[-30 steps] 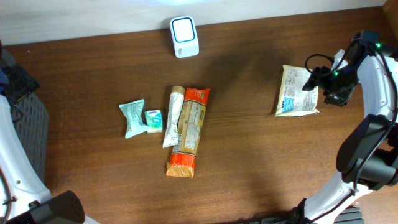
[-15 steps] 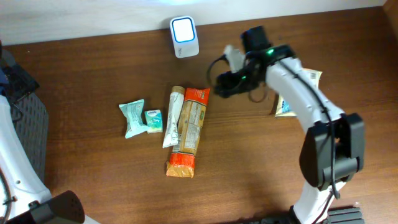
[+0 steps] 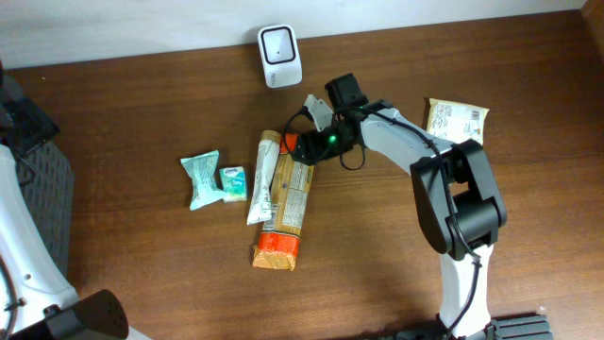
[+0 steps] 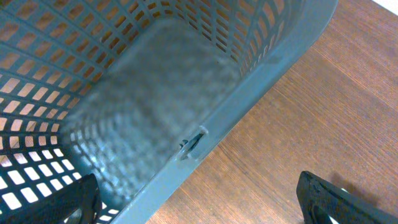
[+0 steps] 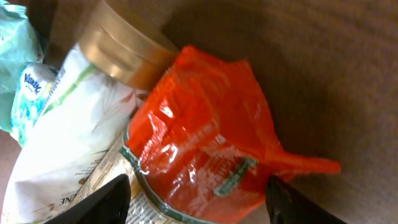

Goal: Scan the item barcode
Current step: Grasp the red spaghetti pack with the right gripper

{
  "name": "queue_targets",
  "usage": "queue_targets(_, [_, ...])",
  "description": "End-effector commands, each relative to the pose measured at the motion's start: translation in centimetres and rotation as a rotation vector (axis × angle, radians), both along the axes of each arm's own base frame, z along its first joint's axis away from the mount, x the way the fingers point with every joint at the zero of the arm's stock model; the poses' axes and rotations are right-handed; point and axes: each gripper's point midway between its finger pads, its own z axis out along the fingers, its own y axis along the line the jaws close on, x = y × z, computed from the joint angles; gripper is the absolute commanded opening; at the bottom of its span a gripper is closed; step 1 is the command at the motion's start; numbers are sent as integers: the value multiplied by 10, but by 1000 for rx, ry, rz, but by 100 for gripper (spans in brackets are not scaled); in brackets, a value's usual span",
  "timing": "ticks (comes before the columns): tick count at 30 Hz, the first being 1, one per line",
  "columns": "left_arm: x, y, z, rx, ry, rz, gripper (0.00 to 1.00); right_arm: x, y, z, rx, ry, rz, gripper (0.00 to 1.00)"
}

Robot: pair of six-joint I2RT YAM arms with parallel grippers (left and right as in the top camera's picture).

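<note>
Figure: surroundings of the work area.
Perforated grey-blue basket [image 4: 267, 71] fills the left-wrist frame's upper left, standing on brown wooden table [image 4: 323, 112].

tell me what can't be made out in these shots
- Overhead: the top end of the orange and tan snack packet is hidden under the right gripper; its print is too small to find a barcode.
- Overhead: the lower part of the beige flat packet is behind the right arm.
- Left wrist: the floor of the grey plastic mesh basket is blurred; contents unclear.
</note>
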Motion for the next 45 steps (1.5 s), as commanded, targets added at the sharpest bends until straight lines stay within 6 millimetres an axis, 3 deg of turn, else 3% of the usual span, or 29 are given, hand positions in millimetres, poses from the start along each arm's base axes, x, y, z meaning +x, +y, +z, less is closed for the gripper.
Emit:
queue_targets(1, [-1, 2, 5, 9, -12, 8, 99, -18, -9, -21, -95, 131, -111, 67])
queue_targets(4, [-1, 2, 5, 9, -13, 8, 99, -31, 0, -18, -45, 208, -120, 72])
queue_targets(8, [-1, 2, 5, 9, -12, 8, 99, -44, 34, -22, -47, 173, -39, 67])
queue_targets(10, [-1, 2, 5, 9, -13, 8, 99, -52, 44, -35, -122, 144, -12, 51])
queue_targets(11, [-1, 2, 5, 10, -13, 8, 99, -56, 46, -42, -144, 151, -4, 32])
queue_targets(13, [-1, 2, 5, 9, -13, 8, 99, -56, 42, -48, -154, 164, -11, 9])
queue_targets(15, [-1, 2, 5, 9, -13, 8, 99, -49, 30, -47, -151, 168, -40, 4])
queue_targets(19, [-1, 2, 5, 9, -13, 8, 99, -18, -34, -47, -143, 177, -159, 4])
queue_targets(21, [-1, 2, 5, 9, -13, 8, 99, 2, -77, -44, -127, 161, -227, 4])
queue_targets(22, [-1, 2, 5, 9, -12, 8, 99, 6, -87, -42, -108, 155, -228, 4])
queue_targets(26, [-1, 2, 5, 9, -13, 8, 99, 34, -155, -11, -12, 128, -309, 4])
queue_targets(28, [-1, 2, 5, 9, -12, 8, 99, 36, -171, 4, -5, 135, -312, 8])
queue_targets(29, [-1, 2, 5, 9, -13, 8, 99, 34, -172, 7, -11, 139, -298, 18])
queue_targets(31, [-1, 2, 5, 9, -12, 8, 99, 27, -169, 6, -13, 172, -291, 75])
queue_targets(33, [-1, 2, 5, 9, -12, 8, 99, 9, -170, 5, -19, 250, -295, 85])
queue_targets(36, [-1, 2, 5, 9, -12, 8, 99, -29, -171, 0, -28, 420, -300, 85])
queue_targets(40, [-1, 2, 5, 9, -12, 8, 99, -66, -154, -32, -30, 494, -243, 86])
queue_targets(43, [-1, 2, 5, 9, -12, 8, 99, -57, -132, -40, 135, 422, -232, 68])
queue_targets(45, [-1, 2, 5, 9, -12, 8, 99, -48, -128, -43, 175, 397, -264, 62])
